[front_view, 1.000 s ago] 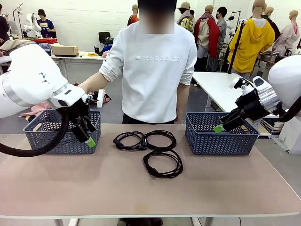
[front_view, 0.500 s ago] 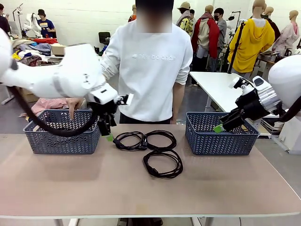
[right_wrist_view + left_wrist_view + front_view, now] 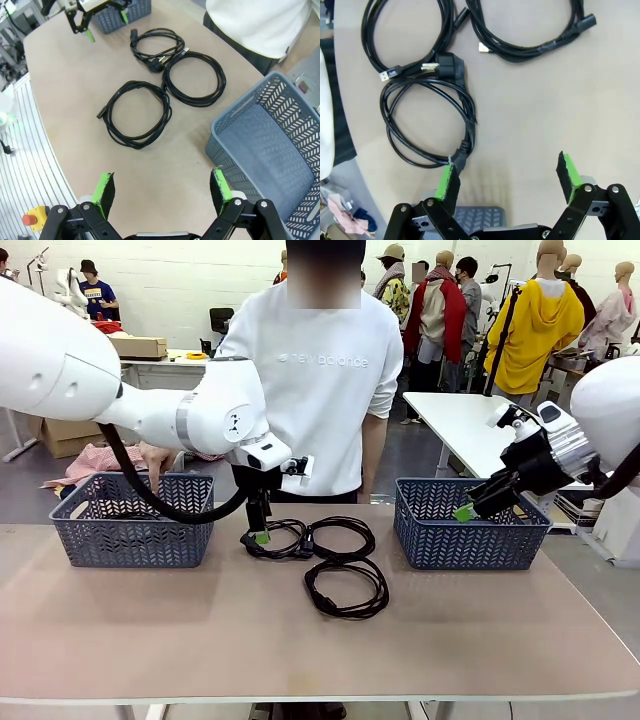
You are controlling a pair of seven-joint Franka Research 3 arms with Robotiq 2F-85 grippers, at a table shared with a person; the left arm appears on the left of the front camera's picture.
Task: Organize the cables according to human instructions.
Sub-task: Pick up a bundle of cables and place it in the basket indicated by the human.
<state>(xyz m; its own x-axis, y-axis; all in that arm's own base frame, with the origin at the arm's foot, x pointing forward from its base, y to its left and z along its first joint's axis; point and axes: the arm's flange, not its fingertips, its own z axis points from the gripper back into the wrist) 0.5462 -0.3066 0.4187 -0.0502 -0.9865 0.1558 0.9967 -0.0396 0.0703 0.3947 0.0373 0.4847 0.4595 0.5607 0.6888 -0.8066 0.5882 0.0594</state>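
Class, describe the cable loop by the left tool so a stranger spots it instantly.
On the table, three cable loops lie between the left basket and right basket. Take the far-left loop: unlike the far-right loop and near loop, the left tool hangs at its edge.

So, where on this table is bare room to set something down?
Bare: the near strip of the table, in front of the left basket and the right basket. Crowded: the far middle between them: three cables close together, the left tool at them.
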